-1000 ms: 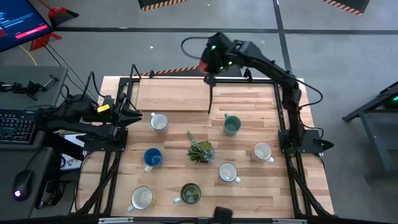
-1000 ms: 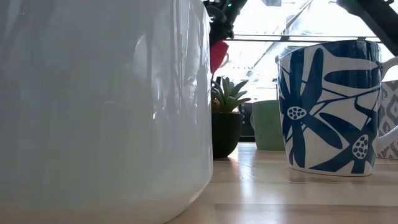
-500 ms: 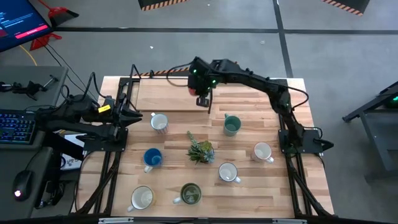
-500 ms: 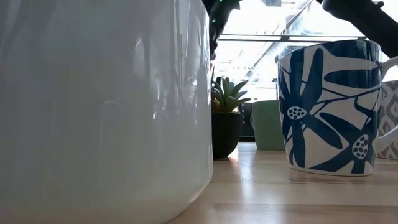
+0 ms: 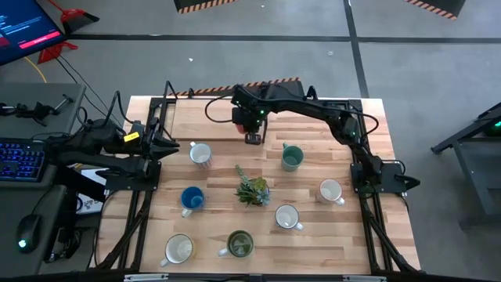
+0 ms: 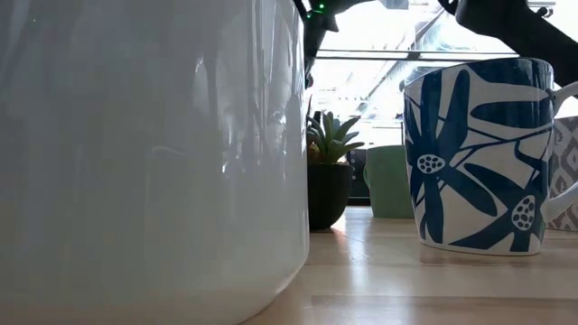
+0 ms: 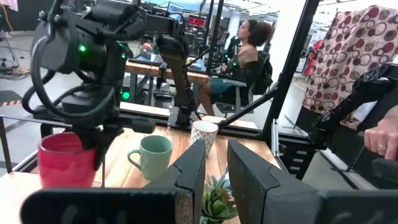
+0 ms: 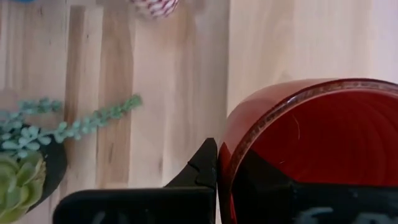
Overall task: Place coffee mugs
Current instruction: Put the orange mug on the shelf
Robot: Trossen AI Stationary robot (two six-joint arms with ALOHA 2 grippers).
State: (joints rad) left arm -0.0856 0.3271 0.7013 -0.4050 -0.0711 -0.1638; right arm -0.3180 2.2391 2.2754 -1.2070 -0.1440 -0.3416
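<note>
The right gripper [image 5: 252, 138] has swung leftward and lower over the far side of the tabletop [image 5: 313, 235], clamped on the rim of the red mug [image 5: 242, 117]. That mug hangs near the striped white mug [image 5: 200, 153] and teal mug [image 5: 291, 157]. The left gripper [image 5: 174, 146] waits at the left edge, fingers slightly apart, holding nothing.

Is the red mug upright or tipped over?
Upright: the red mug stands with its mouth up, rim level, under the right pincer.
</note>
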